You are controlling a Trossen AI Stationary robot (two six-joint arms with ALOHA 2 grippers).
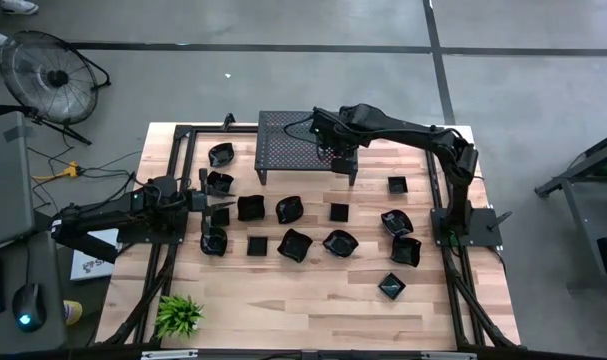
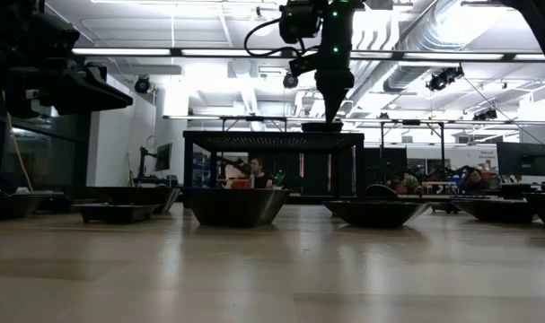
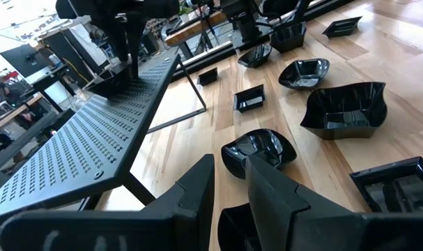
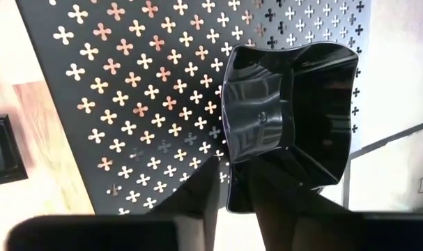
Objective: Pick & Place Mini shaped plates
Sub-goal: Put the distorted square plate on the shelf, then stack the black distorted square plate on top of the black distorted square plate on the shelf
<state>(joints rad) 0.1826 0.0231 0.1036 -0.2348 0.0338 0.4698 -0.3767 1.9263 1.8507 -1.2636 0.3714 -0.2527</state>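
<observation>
Pale wood planks make up the table (image 1: 313,300), the largest thing here, and on it at twelve o'clock stands the black perforated metal stand (image 1: 308,140), raised on thin legs, seemingly the shelf where the plates are being collected. Across the middle of the table, from nine o'clock round to four, lie the small glossy black plates (image 1: 294,244), loosely scattered and some close together, apparently waiting their turn. A small green plant (image 1: 179,316) sits at seven o'clock, out of the way.

The right gripper (image 4: 228,183) reaches over the stand's right end, where one square plate (image 4: 291,115) rests flat on the perforated top. Its fingers straddle the plate's rim; whether they pinch it or have just let go, I cannot tell. Judging by the plate lying level on the shelf, this looks like the release.

The left gripper (image 3: 231,183) waits at nine o'clock well above the plates, its fingers a narrow gap apart with nothing between them, pointing toward a lobed plate (image 3: 258,150) just ahead.
</observation>
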